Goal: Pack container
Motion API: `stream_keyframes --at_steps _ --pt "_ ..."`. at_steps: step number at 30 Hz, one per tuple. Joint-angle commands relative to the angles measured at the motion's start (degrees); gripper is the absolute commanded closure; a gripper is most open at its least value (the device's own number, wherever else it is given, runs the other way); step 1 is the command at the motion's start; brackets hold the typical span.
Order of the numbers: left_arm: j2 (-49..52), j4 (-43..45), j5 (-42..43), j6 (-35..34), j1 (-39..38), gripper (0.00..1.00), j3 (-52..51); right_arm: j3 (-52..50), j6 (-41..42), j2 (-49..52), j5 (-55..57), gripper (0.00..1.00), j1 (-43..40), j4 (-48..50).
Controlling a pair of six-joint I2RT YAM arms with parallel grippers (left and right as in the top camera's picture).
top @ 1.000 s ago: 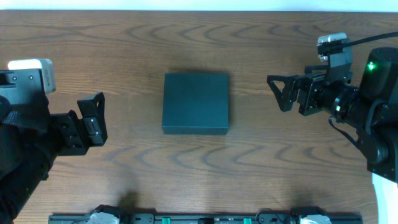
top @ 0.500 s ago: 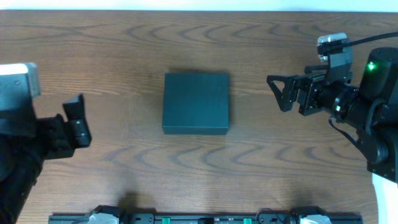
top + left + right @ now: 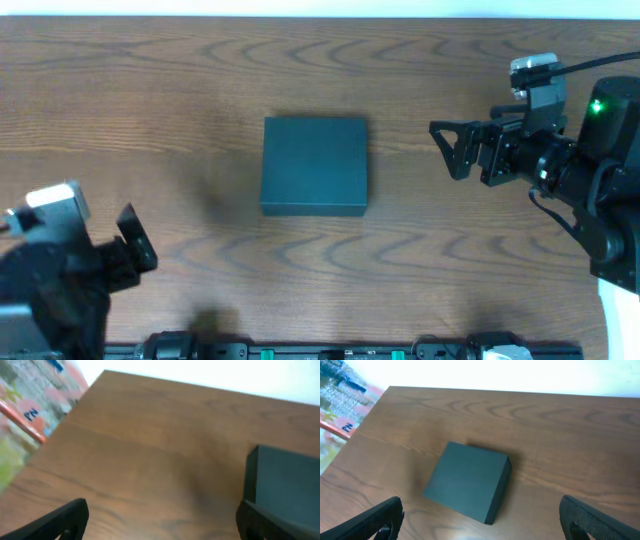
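Container [image 3: 314, 165], dark teal-green with its lid shut, is lying flat at the middle of the wooden desk [image 3: 180, 70]. Left end effector [image 3: 161, 510] is hovering high near the desk's front left, well apart from the box, fingers spread wide. Right end effector [image 3: 449, 150] is hanging to the right, likewise spread and gripping nothing. No items for packing are showing. Likely risk: a finger catching the closed lid's edge could end up shoving the box across the smooth wood rather than lifting the flap, or clipping a corner and twisting it.
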Motion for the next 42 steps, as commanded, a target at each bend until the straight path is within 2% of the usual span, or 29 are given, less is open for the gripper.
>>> stream_keyframes --at_steps 1,9,14,36,42 --pt "-6.75 4.11 0.81 0.81 0.33 0.05 -10.19 0.07 -0.57 0.0 0.17 0.01 0.39 0.0" --pt "-29.35 13.57 3.15 0.15 0.33 0.05 -36.68 0.07 -0.57 0.0 0.17 0.01 0.39 0.0" --pt "-37.48 16.79 3.3 -0.26 0.28 0.05 -46.05 0.07 -0.57 0.0 0.17 0.01 0.39 0.0" --pt "-37.35 19.65 5.46 -1.84 -1.29 0.05 -64.32 0.07 -0.57 0.0 0.17 0.01 0.39 0.0" --pt "-37.35 20.02 7.93 -1.79 -1.57 0.05 -64.78 0.07 -0.57 0.0 0.17 0.01 0.39 0.0"
